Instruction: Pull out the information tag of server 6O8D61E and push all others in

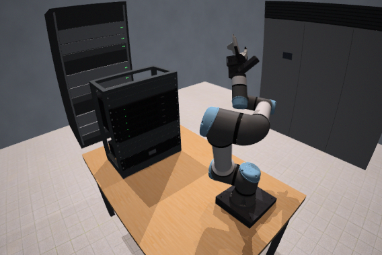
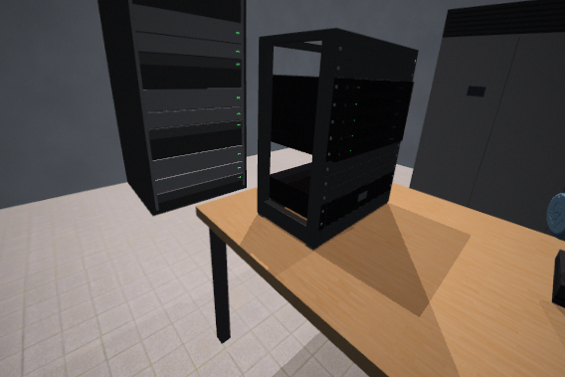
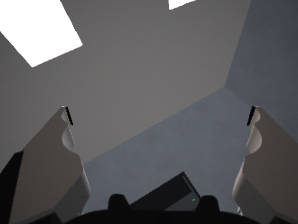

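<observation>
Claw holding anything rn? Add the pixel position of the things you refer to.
No, the wrist view shows the claw [image 1: 241,43] [image 3: 158,108] wide open with nothing between its fingers.
</observation>
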Tool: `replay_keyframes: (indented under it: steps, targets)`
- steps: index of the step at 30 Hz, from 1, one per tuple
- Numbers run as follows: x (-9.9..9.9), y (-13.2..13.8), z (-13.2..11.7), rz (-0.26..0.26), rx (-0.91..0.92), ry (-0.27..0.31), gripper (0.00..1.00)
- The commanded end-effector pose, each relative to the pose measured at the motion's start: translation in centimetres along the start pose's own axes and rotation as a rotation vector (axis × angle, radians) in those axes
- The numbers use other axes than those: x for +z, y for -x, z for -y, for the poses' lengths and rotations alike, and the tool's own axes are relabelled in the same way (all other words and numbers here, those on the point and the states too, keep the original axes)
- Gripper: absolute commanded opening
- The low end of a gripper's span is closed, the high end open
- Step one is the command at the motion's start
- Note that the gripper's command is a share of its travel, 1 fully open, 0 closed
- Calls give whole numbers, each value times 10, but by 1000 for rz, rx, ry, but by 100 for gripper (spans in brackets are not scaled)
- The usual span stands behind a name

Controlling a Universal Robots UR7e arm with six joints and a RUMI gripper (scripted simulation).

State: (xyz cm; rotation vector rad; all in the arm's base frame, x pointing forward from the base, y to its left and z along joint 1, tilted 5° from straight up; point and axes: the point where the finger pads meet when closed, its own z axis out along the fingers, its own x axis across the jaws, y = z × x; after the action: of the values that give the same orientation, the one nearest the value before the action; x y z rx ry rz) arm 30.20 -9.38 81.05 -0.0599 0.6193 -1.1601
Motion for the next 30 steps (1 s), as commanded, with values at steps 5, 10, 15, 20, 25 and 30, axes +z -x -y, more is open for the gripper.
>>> replay_keyframes:
  steps: [5,10,15,20,25,30]
  targets:
    - [-6,15,5,51,21,-21,100]
    - [-11,25,9,85,36,-34,100]
    - [-15,34,12,117,49,-45,100]
    - [-18,39,13,135,56,-51,100]
    - [-22,47,15,163,68,-60,100]
    - [-27,54,18,189,79,-68,100]
